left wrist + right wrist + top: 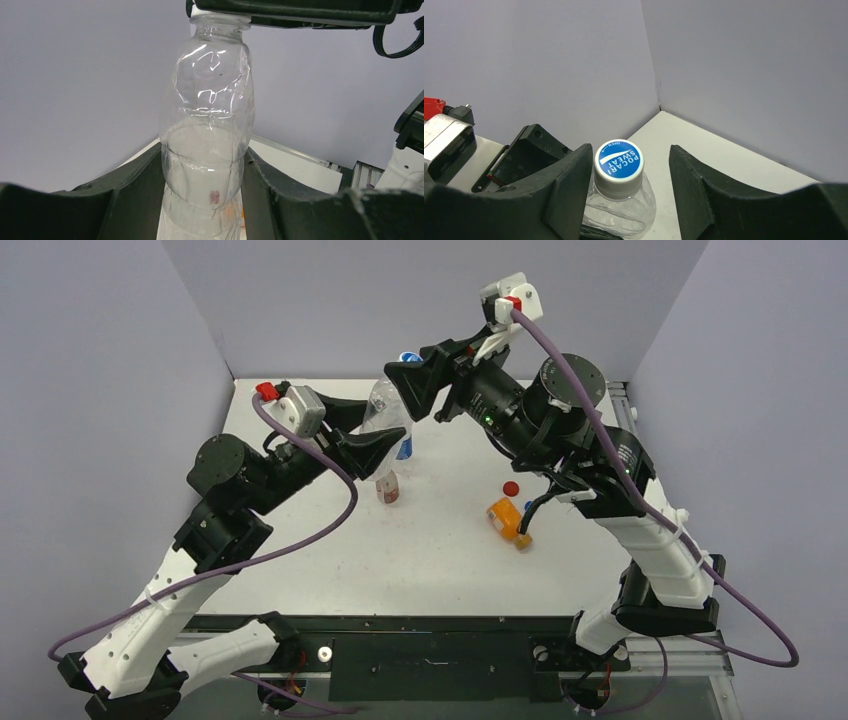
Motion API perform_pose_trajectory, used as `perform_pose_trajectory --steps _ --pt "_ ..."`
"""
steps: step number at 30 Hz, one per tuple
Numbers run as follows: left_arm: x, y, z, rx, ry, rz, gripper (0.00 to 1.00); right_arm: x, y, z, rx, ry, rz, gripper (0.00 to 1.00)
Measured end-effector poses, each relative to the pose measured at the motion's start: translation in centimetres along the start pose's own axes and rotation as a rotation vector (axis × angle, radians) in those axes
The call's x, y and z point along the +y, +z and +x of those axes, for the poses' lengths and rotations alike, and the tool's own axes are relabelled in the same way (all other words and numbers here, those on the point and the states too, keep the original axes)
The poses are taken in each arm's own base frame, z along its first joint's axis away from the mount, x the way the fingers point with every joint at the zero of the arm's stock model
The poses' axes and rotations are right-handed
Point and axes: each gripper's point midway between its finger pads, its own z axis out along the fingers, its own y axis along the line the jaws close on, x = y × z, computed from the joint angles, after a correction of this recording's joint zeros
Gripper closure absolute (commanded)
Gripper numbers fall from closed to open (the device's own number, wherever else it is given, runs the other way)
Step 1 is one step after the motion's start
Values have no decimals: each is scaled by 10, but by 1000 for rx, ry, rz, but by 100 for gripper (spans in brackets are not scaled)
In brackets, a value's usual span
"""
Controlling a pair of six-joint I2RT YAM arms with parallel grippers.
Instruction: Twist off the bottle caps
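Bottle cap [619,162], blue on top with a white skirt, sits at lower centre of my right wrist view, screwed onto the clear bottle [210,125], which shows in the upper middle of the overhead view. My left pincer [205,172] is pinching that bottle around its lower body, one finger pressed against each side. My right pincer [630,152] is spread astride the cap. The finger on the left of the frame is just beside the skirt and the one on the right stands clearly apart, so nothing is gripped yet. To do this well, I judge I should centre first so both fingers meet the skirt together and do not shove the neck sideways. Then I should close on the skirt itself, not on the shoulder below it. Whether the cap is tight or partly loosened I cannot tell from this angle. The twist should run about the bottle's own axis. My left should hold firm without crushing, since the thin plastic will probably buckle and slip. A red cap [511,487] lies loose on the table [440,560], right of centre.
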Motion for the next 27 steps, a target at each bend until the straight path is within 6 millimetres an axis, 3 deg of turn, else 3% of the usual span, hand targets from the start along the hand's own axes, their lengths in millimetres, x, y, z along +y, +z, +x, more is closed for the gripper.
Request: perform_pose_trajectory --steps 4,9,11,17,21,27 --pt "5 0 6 13 23 -18 100 2 3 4 8 6 -5 59" --pt "7 0 8 17 40 -26 100 5 3 0 -3 32 -25 89" --pt "7 -1 7 13 44 -29 100 5 4 0 -2 41 -35 97" --pt "9 -2 8 15 50 -37 100 2 7 2 17 64 -102 100" --pt "1 -2 10 23 8 0 98 8 0 3 33 56 -246 100" --pt "-52 -15 -3 23 -123 272 97 44 -45 -10 29 9 -561 100"
